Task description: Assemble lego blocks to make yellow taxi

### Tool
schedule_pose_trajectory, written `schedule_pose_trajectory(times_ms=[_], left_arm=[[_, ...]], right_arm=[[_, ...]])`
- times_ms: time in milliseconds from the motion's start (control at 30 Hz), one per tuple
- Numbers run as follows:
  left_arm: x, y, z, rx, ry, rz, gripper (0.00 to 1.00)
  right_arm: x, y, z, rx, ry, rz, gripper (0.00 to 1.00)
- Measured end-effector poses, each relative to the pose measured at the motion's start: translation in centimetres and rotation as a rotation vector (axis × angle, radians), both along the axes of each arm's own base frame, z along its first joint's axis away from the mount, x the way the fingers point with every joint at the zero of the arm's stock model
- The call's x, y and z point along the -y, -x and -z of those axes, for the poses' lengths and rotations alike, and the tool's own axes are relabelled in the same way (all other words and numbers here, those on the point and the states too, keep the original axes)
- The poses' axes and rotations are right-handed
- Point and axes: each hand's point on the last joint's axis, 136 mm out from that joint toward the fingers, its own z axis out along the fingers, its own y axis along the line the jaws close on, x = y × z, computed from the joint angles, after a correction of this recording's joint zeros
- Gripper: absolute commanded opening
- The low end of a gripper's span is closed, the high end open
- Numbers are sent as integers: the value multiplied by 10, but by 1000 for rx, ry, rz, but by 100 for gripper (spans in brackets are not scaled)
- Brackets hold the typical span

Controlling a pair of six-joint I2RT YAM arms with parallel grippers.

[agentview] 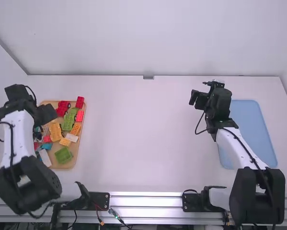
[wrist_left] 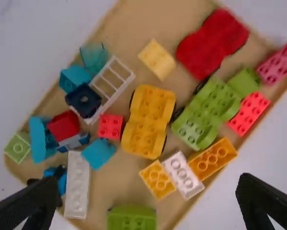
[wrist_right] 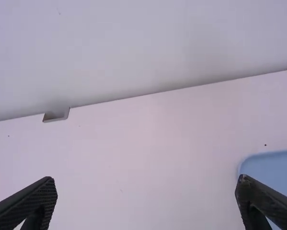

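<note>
In the high view, your left fingers [agentview: 48, 113] are over the tan tray [wrist_left: 157, 19] at the left of the frame; the left wrist view has them spread wide at its two bottom corners, with nothing in their grip. Your right fingers [agentview: 193, 97] are up in the right half of the high view, above the counter [agentview: 143, 134] and just left of the blue tray [agentview: 248, 120]; they too are wide open and hold nothing. The yellow car [wrist_left: 150, 105] you need lies in the tan tray, near the middle of the left wrist view, studs up. You'll find a pale yellow brick [wrist_left: 156, 59] above it in that view and a deeper yellow brick [wrist_left: 157, 179] below, beside a white brick [wrist_left: 183, 175] that sits between it and the orange brick [wrist_left: 212, 160]. To the yellow car's right is the green car [wrist_left: 205, 112], with the red car [wrist_left: 212, 43] at upper right. To its left you have a small coral brick [wrist_left: 110, 127] and a white frame [wrist_left: 107, 86], and a green block [wrist_left: 131, 218] is at the bottom edge.
</note>
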Motion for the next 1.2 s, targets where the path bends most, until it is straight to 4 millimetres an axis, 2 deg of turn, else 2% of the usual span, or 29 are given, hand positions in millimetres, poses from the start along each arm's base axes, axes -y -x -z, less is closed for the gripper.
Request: schedule_pose_trajectory(times_ms=[100, 200, 267, 300, 433, 633, 700, 933, 1200], left_arm=[[-7, -11, 17, -109, 48, 53, 99], [-13, -20, 46, -237, 108, 133, 99], [-16, -25, 61, -276, 126, 163, 100], [-17, -26, 72, -302, 141, 176, 97], [-19, -27, 93, -337, 155, 202, 95], [-20, -29, 106, -328, 142, 224, 87], [-14, -25, 115, -335, 159, 256, 80], [-2, -16, 133, -344, 200, 296, 65], [-7, -15, 134, -347, 184, 252, 72]], right_arm=[[0, 0, 0, 2, -1, 0, 99], [0, -1, -1, 4, -4, 1, 99], [0, -1, -1, 4, -2, 3, 99], [1, -1, -1, 4, -1, 4, 99], [0, -2, -3, 16, -3, 3, 99], [0, -3, -6, 29, -5, 4, 99], [0, -3, -6, 29, -4, 1, 99], [0, -3, -6, 29, -3, 1, 99], [0, -3, -6, 29, -6, 2, 99]])
